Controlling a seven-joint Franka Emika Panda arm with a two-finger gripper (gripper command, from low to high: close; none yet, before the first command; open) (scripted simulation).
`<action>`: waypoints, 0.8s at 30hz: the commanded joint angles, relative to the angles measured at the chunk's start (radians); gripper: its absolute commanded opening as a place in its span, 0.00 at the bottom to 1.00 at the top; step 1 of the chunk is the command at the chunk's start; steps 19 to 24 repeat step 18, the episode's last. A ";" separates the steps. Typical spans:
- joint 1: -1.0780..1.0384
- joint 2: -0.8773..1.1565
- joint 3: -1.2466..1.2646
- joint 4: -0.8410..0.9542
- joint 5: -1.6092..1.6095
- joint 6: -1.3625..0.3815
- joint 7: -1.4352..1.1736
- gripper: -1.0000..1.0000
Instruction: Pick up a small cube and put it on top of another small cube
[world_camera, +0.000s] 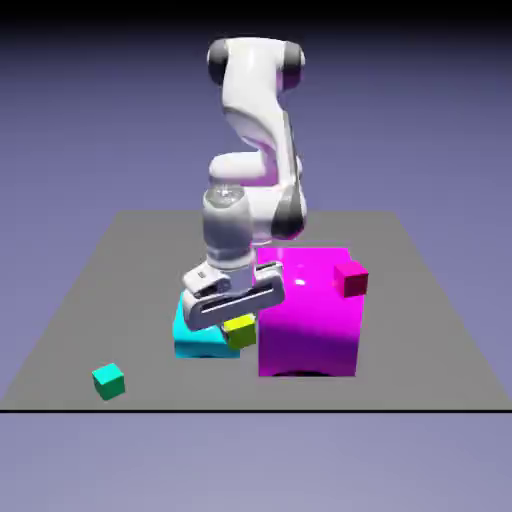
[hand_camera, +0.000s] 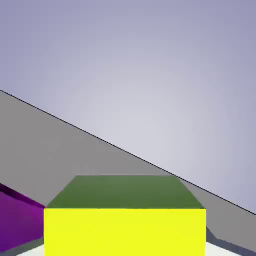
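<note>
Glossy white arm, gripper clenched on matte small yellow cube, beside shiny magenta block, flat cyan block behind.

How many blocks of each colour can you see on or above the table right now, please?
Yellow cube: 1, in the pincer's grip
Teal cube: 1
Crimson cube: 1, on the magenta block
Cyan block: 1
Magenta block: 1
Total: 5
</note>
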 joint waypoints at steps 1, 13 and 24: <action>0.012 -0.036 0.017 0.000 -0.015 -0.034 0.003 0.00; 0.220 -0.263 0.141 -0.087 -0.109 -0.161 0.009 0.00; 0.220 -0.259 0.141 -0.094 -0.109 -0.150 0.009 1.00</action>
